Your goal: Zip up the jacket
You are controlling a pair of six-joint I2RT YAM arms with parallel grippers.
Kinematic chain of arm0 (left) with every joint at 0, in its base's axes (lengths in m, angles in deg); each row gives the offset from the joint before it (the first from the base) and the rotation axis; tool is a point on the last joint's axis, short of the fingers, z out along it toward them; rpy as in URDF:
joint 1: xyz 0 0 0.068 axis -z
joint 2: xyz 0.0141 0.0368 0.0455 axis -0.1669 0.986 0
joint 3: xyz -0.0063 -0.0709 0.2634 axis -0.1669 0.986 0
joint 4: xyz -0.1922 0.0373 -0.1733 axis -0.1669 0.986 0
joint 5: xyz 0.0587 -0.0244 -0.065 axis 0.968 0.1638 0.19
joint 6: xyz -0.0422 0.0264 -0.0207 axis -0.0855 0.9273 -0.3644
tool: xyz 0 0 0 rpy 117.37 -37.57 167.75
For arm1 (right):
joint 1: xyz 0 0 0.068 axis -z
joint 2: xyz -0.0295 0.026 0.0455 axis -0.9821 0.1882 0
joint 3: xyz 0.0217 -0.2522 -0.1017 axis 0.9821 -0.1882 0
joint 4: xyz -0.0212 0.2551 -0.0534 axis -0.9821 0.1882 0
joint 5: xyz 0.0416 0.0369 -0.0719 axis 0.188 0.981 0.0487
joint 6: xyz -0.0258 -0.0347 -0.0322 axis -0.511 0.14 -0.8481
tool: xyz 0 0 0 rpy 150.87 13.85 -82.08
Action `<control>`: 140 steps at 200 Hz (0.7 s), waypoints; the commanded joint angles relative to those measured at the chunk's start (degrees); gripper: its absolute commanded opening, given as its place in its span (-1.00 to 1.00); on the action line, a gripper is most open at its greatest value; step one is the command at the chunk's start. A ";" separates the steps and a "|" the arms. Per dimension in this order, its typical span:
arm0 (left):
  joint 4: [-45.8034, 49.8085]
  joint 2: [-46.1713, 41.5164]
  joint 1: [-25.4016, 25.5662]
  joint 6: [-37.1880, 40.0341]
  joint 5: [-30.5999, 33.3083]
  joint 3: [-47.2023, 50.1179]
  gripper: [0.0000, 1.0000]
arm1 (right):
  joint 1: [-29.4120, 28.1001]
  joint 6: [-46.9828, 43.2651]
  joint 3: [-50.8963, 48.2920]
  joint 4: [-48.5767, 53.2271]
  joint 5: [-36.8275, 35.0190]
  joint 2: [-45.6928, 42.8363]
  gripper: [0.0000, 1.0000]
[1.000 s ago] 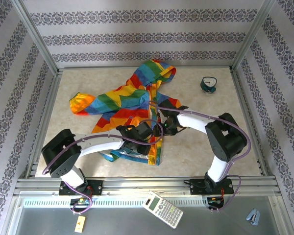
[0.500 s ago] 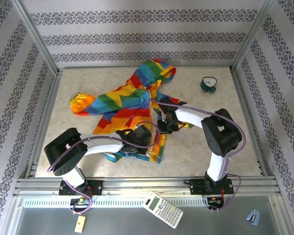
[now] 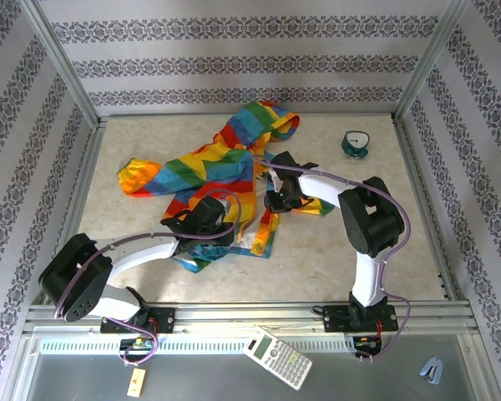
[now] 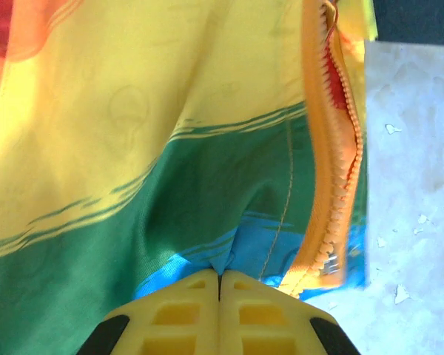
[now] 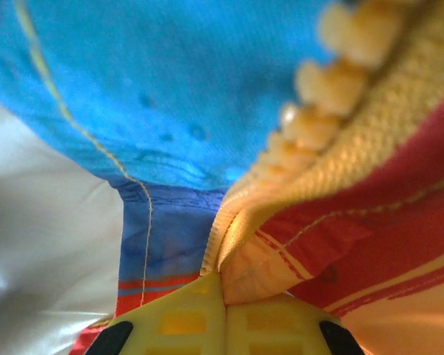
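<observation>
Top external: bare worktop spans the near edge. Left end effector pinches the jacket at its hem beside the zipper; right end effector grips the zipper edge farther back. Hood nears the far wall.

We count one soft hooded fabric jacket in rainbow stripes and two yellow-fingered pincers: the left pincer and the right pincer. Beyond the right pincer is one small dark teal round object. In front of both is one pale grey calculator.
</observation>
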 commanded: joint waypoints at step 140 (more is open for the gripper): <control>-18.46 -5.31 -5.19 -11.63 -13.40 9.06 -1.00 | -7.86 20.79 -14.77 -15.24 19.48 -23.93 0.02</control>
